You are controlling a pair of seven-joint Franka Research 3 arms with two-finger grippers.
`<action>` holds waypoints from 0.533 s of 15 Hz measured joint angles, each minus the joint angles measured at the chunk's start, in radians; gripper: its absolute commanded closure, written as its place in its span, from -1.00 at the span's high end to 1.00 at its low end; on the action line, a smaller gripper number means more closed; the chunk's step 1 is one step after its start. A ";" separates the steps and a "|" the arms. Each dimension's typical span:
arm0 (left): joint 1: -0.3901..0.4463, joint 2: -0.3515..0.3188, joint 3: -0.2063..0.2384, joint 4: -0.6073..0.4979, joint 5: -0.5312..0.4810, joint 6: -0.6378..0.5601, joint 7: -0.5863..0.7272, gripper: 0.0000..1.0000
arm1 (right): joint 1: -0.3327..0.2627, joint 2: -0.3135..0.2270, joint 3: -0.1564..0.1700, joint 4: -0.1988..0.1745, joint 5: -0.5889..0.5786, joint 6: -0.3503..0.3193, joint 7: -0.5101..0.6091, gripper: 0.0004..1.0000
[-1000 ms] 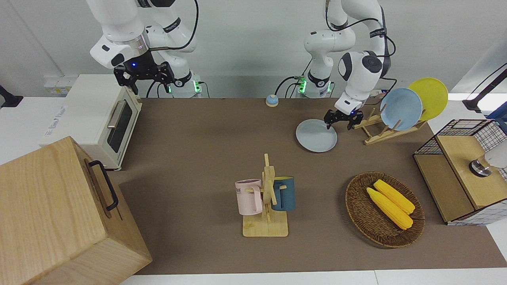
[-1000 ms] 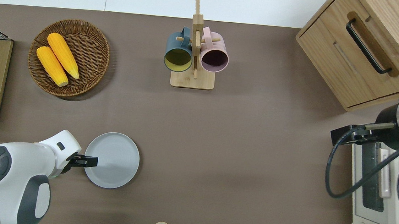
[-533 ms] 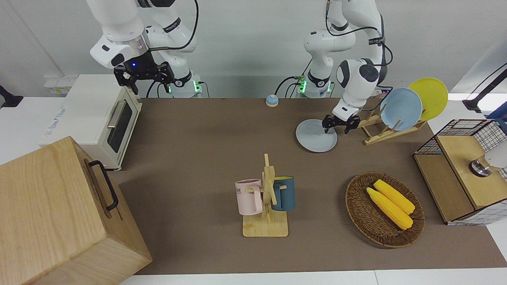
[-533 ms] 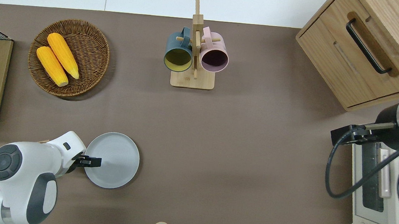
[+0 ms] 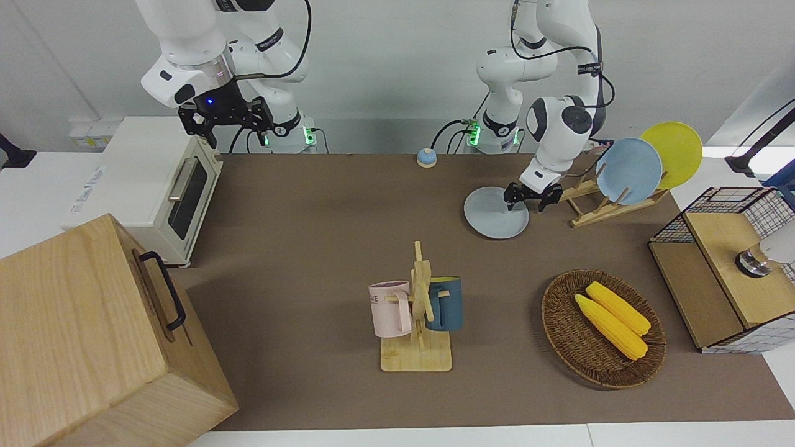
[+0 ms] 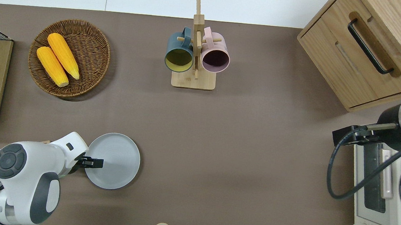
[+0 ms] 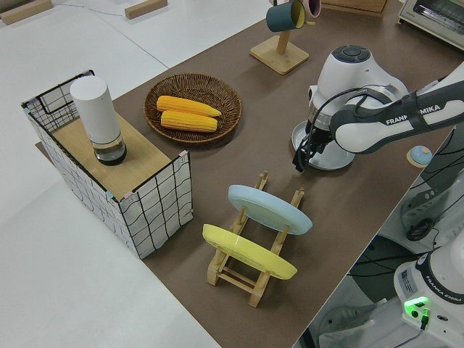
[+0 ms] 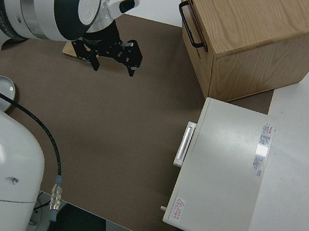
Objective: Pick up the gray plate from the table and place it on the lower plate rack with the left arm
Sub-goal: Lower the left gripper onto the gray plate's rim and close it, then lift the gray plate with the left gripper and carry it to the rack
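The gray plate [image 5: 490, 214] [image 6: 116, 161] lies flat on the brown mat, next to the lower plate rack [image 5: 590, 210] [image 7: 250, 272]. The rack holds a sky-blue plate [image 5: 628, 171] and a yellow plate [image 5: 674, 154] upright in its slots. My left gripper [image 5: 525, 200] [image 6: 92, 162] [image 7: 303, 156] is low at the plate's rim on the rack side. It is open and seems to straddle the rim, one finger over the plate. The arm hides part of the plate in the left side view. My right arm is parked, its gripper [image 5: 227, 118] [image 8: 114, 55] open.
A wooden mug stand [image 5: 417, 323] with a pink and a blue mug stands mid-table. A wicker basket [image 5: 562, 335] holds corn cobs. A wire crate [image 5: 726, 267], a toaster oven [image 5: 155, 180], a wooden cabinet [image 5: 93, 335] and a small blue bell [image 5: 426, 158] stand around the edges.
My left gripper has come down and moved a little farther over the gray plate's rim. The plate has not moved. The right arm has not moved.
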 measured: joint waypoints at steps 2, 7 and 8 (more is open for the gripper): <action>0.000 0.004 0.000 0.000 0.000 0.002 0.000 -0.11 | 0.000 0.000 0.000 0.000 0.000 0.000 0.000 0.97; 0.000 0.008 0.000 0.000 0.000 0.011 0.000 -1.00 | 0.000 0.000 0.000 0.000 0.000 0.000 0.000 0.97; 0.000 0.008 0.001 0.001 0.000 0.014 0.000 -1.00 | 0.000 0.000 0.000 0.000 0.000 0.000 0.000 0.97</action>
